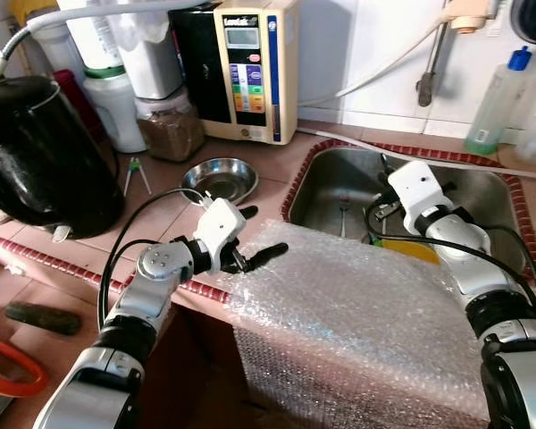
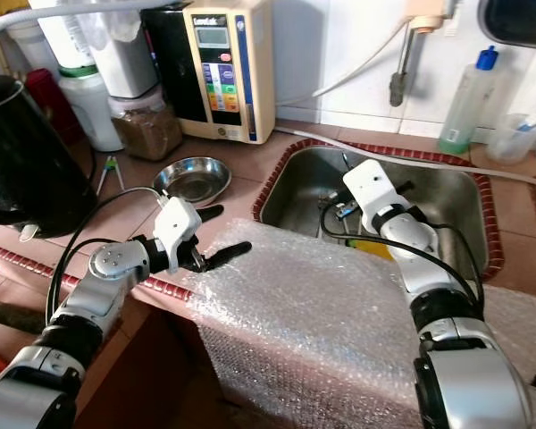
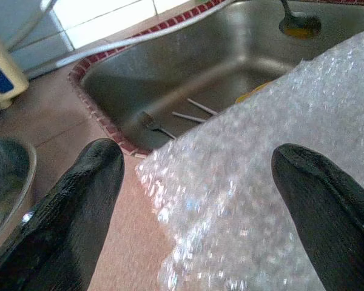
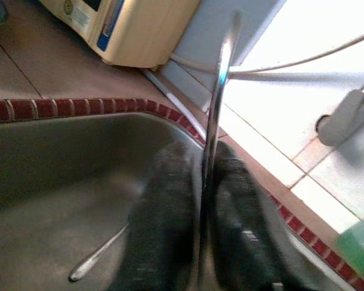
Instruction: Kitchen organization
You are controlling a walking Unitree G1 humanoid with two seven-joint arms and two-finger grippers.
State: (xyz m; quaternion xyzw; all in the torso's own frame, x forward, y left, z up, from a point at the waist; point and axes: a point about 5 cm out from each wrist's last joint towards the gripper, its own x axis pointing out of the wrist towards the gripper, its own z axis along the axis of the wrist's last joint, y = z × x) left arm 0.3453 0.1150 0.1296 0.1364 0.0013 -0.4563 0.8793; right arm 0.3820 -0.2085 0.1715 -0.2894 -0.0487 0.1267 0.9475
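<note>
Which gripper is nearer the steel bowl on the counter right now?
Left. The left gripper hovers open just in front of the steel bowl, at the bubble wrap's edge. The right gripper is over the sink, shut on a metal utensil, well away.

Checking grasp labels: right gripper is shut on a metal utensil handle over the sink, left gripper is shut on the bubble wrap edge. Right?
Half right. The left gripper is open, not shut: the left wrist view shows its two fingers spread wide above the bubble wrap, gripping nothing. The right gripper is shut on the metal utensil handle over the sink, as you said.
</note>
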